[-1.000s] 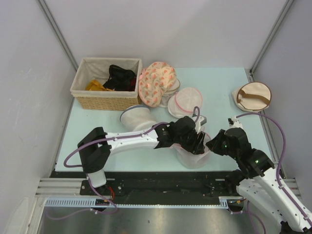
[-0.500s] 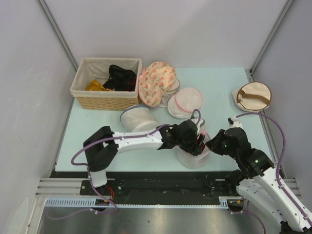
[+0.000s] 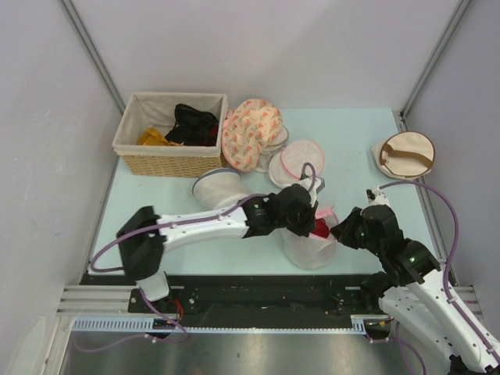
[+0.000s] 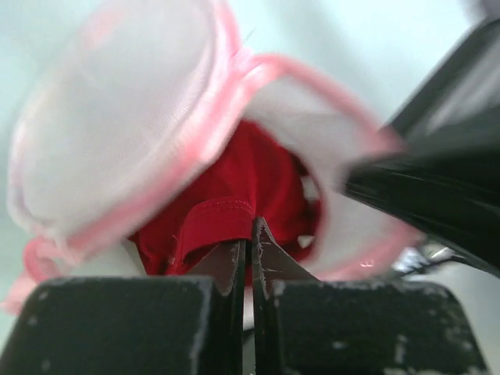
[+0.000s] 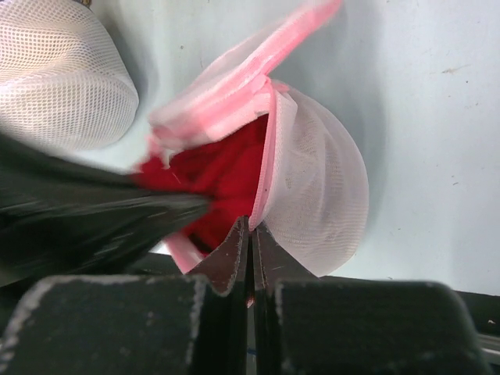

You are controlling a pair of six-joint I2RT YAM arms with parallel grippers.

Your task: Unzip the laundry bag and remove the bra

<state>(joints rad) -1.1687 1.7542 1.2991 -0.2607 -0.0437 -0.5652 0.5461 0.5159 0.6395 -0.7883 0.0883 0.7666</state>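
The laundry bag [image 3: 306,251] sits at the worktop's [image 3: 156,203] five o'clock edge, its mouth now gaping. The right claw [image 3: 339,233], at the bag's three o'clock, pinches the pink rim. The left claw [image 3: 312,225] has lifted since a moment ago, apparently nipping the red bra [image 3: 321,228], which is starting to come out.

resting on the pale green table [image 3: 351,141]: wicker basket [image 3: 164,162], floral bag [image 3: 250,133], white mesh cylinder [image 3: 219,189], pink-rimmed pouches [image 3: 301,160], beige round bag [image 3: 404,154], laundry bag [image 3: 308,250].

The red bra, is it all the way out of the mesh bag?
No, the bra sits inside the open laundry bag, its pink rim around it.
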